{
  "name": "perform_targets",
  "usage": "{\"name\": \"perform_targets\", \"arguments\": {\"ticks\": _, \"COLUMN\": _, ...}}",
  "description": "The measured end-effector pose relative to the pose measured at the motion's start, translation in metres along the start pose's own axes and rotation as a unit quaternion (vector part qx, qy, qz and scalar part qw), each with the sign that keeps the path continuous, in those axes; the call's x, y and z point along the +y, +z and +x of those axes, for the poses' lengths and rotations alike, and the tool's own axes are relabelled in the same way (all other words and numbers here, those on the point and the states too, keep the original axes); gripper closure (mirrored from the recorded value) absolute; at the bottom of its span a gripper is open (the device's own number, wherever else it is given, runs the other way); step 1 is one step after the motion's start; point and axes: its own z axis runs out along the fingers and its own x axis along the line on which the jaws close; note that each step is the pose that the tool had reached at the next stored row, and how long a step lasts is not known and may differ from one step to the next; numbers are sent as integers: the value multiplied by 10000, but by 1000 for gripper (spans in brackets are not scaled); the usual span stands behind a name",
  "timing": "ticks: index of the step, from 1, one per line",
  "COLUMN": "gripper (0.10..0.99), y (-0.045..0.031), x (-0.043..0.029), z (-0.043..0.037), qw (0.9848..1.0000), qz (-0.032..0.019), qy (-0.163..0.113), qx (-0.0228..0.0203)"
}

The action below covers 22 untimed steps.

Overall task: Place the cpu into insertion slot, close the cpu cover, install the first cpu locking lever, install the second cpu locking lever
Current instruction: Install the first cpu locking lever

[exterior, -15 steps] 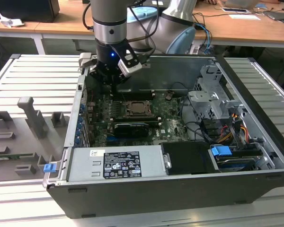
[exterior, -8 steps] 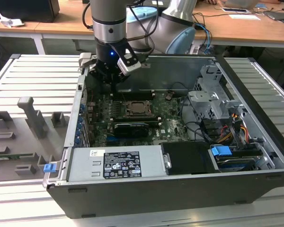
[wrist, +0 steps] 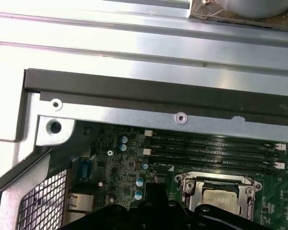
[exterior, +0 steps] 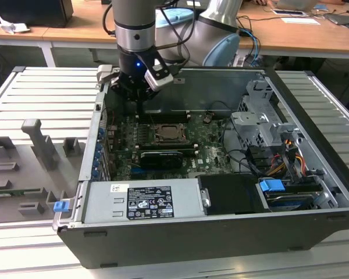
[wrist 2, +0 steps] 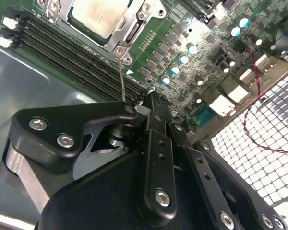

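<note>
Grey slatted metal tabletop (exterior: 314,99) carries an open dark desktop computer case (exterior: 221,232), with wooden desks behind it. Inside, on the green circuit board (exterior: 206,154), the small square cpu with its dull silver top (wrist 2: 98,12) already sits in the square black insertion slot (exterior: 170,135), and the thin silvery cpu cover frame (wrist 2: 129,29) lies down around it. Over the long black memory slots (wrist 2: 77,52), just beside the socket, hangs the black gripper (wrist 2: 151,103), fingers pressed together on a thin silvery wire lever (wrist 2: 121,81).
</note>
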Motion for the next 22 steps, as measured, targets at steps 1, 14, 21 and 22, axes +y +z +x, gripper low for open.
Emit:
{"name": "perform_targets", "arguments": {"ticks": 1, "gripper": 980, "y": 2, "x": 7, "z": -11, "qw": 10000, "qz": 0, "qy": -1, "qx": 0}}
{"name": "perform_targets", "arguments": {"ticks": 14, "gripper": 980, "y": 18, "x": 28, "z": -224, "qw": 10000, "qz": 30, "qy": 14, "qx": 2}}
{"name": "perform_targets", "arguments": {"ticks": 21, "gripper": 980, "y": 45, "x": 17, "z": -323, "qw": 10000, "qz": 41, "qy": 14, "qx": 3}}
{"name": "perform_targets", "arguments": {"ticks": 22, "gripper": 980, "y": 48, "x": 16, "z": -331, "qw": 10000, "qz": 42, "qy": 14, "qx": 3}}
